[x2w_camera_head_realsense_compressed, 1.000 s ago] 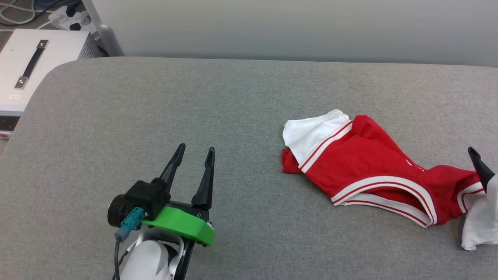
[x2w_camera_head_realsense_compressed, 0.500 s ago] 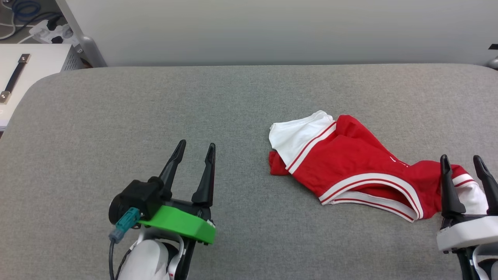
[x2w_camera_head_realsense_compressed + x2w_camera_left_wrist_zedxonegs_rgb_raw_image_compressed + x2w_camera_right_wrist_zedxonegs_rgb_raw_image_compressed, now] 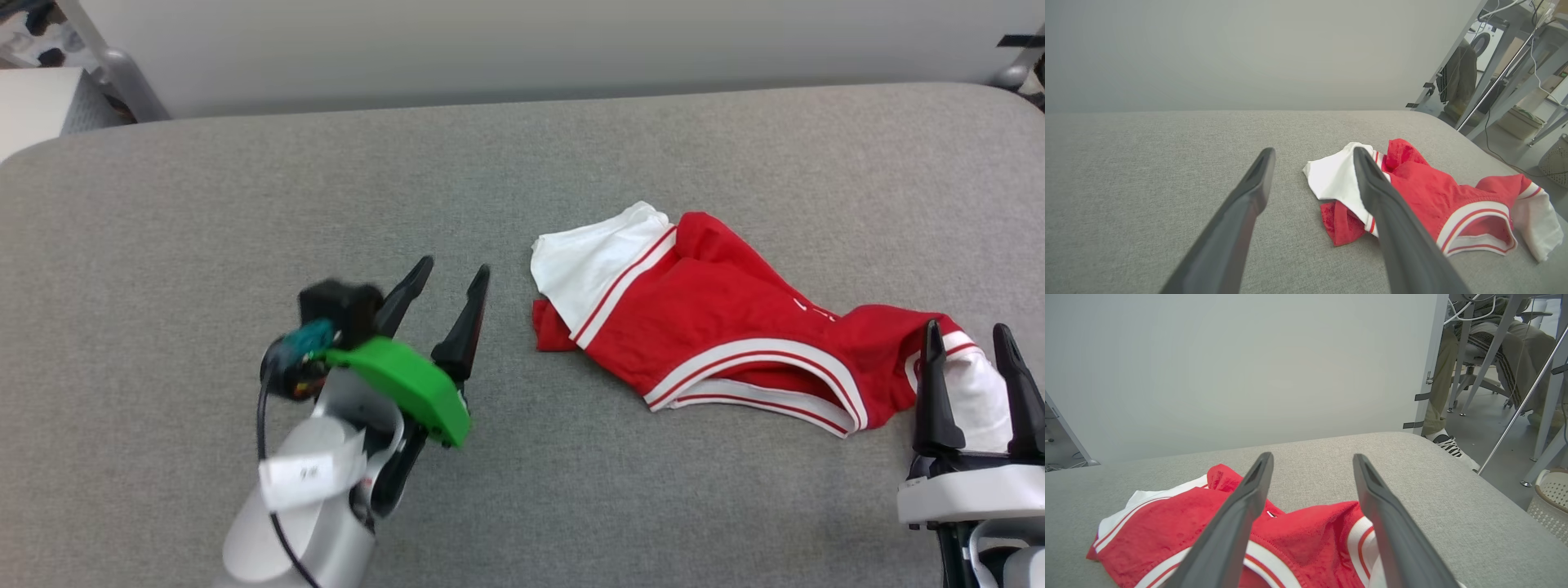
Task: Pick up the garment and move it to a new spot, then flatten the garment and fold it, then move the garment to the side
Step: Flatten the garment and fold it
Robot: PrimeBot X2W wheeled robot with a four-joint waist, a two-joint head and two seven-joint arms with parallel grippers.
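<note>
- One garment (image 3: 718, 343), red with white striped trim, is lying crumpled on the grey padded table (image 3: 245, 188). It is sitting right of centre and stretching toward the right edge, neither flattened nor folded.
- Two white sleeves are showing. The near sleeve (image 3: 584, 257) is pointing toward the left arm's side, and the far sleeve (image 3: 971, 392) is sitting at the right end.
- Counting two grippers with two dark fingers each, four fingers in all.
- The left gripper (image 3: 455, 266) is standing spread wide and empty. It is tilting toward the near sleeve, close to it but apart, and is probably lining up a pinch on that end.
- The right gripper (image 3: 966, 328) is also gaping and gripping nothing. Its fingers are framing the far sleeve from above; whether they are touching the cloth, I cannot tell.
- Judgement: with one arm going to each end of the shirt, a lift would be spreading the cloth rather than bunching it. The pickup step is not yet done.
- Off the table, one striped shoe (image 3: 1447, 445) of a seated person and one white basket (image 3: 1551, 494) are sitting on the floor.
</note>
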